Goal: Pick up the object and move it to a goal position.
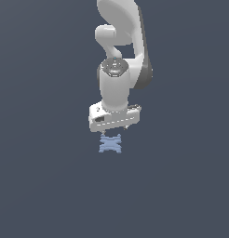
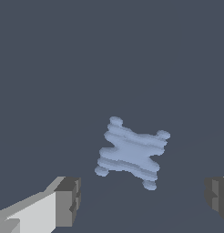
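Observation:
The object (image 1: 110, 143) is a small pale-blue X-shaped piece with ridged arms, lying flat on the dark grey surface. It also shows in the wrist view (image 2: 131, 152). My white gripper (image 1: 115, 129) hangs above it and slightly behind, pointing down. In the wrist view the gripper (image 2: 143, 195) is open and empty: one finger (image 2: 67, 200) and the other finger (image 2: 217, 196) stand wide apart, wider than the object, which lies between and beyond them. The fingertips do not touch it.
The dark grey surface (image 1: 42, 186) spreads flat in all directions. The white arm (image 1: 121, 46) rises behind the gripper in the exterior view.

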`<state>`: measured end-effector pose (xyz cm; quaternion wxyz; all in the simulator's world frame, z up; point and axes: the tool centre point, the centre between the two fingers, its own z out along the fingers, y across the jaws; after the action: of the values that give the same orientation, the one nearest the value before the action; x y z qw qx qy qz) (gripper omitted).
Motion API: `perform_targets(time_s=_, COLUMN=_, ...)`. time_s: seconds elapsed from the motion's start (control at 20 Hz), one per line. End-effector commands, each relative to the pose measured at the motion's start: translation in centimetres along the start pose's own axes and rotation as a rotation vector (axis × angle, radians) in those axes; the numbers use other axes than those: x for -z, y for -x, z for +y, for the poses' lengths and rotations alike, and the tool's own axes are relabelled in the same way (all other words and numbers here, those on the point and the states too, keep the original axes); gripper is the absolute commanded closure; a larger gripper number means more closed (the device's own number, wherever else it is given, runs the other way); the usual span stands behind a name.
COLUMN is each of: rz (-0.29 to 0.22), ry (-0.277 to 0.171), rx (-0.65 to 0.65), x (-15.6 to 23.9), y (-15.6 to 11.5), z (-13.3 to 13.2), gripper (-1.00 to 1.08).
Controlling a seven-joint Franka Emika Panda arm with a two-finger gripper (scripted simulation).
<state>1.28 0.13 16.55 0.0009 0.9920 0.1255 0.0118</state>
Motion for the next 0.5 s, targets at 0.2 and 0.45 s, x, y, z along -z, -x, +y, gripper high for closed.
perform_targets(time_s=0.2, rz=-0.008, ry=0.005, rx=0.174, x=-1.5, y=0.2, z=0.4, gripper=-0.92)
perform_targets(time_s=0.45, rz=-0.013, ry=0.006, rx=0.312, x=-2.6, y=0.4, z=0.7, gripper=-0.92)
